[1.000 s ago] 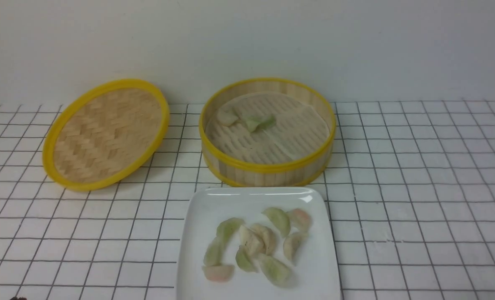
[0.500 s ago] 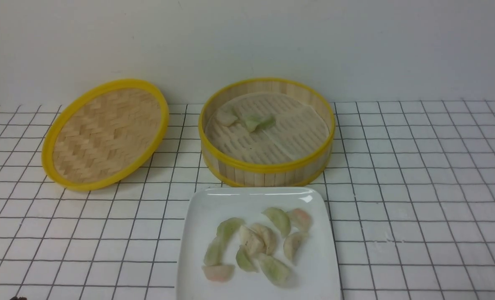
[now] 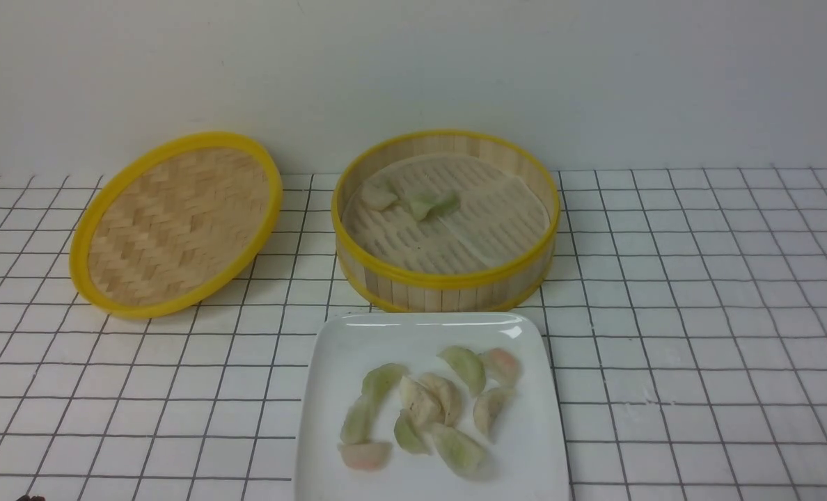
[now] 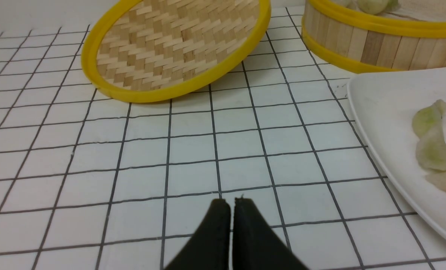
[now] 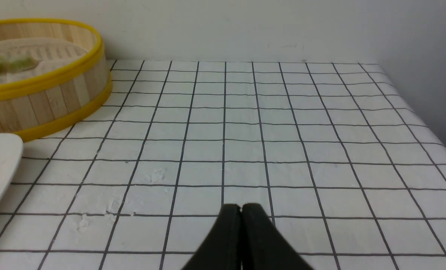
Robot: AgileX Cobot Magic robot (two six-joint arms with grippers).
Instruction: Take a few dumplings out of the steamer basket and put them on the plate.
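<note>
Still unchanged | dumplings point(image 3: 424, 407) on plate point(image 3: 330, 362), steamer basket point(image 3: 448, 282) at 12 o'clock | left gripper point(image 4: 232, 204), right gripper point(image 5: 241, 208) pressed together, empty

Most dumplings point(image 3: 424, 407) lie clustered on the white plate point(image 3: 330, 390); three remain in the round steamer basket point(image 3: 448, 282) just behind it, both between the two closed end effectors.

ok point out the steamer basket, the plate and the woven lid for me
steamer basket point(image 3: 448, 282), front view, near yellow rim
plate point(image 3: 413, 334), front view, bare far part
woven lid point(image 3: 177, 223), front view, woven middle
</note>
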